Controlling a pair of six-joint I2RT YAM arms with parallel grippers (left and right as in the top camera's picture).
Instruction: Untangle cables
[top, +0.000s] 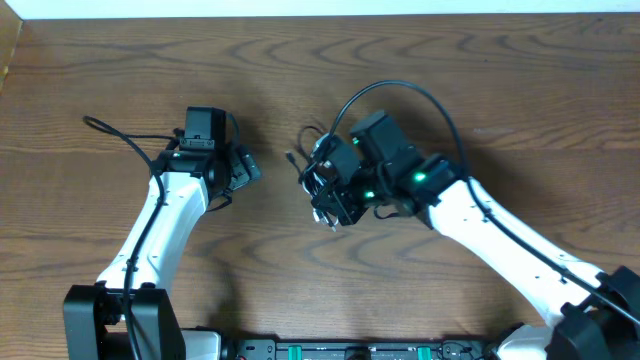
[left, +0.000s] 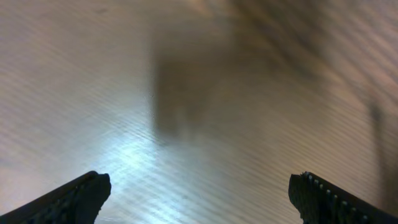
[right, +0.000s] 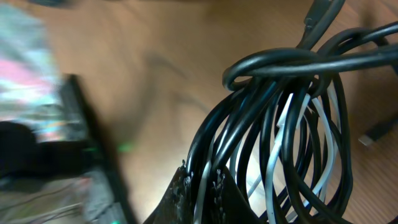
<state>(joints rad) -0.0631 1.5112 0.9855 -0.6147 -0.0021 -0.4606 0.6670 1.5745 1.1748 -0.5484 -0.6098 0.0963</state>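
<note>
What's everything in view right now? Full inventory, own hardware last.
table: 1, brown wood grain, under everything
cable bundle: 1, black and white strands tangled, hanging from the right gripper near table centre
black cable: separate cords cannot be counted, black, many loops with one wrap cinching the top of the bundle
white cable: cords cannot be counted, white, strands threaded among the black loops
arm wiring: 2, black, thicker, one along each arm
left arm: 1, white and black, left side
right arm: 1, white and black, right side
left gripper: 1, black, open, over bare table
right gripper: 1, black, shut on the bundle
</note>
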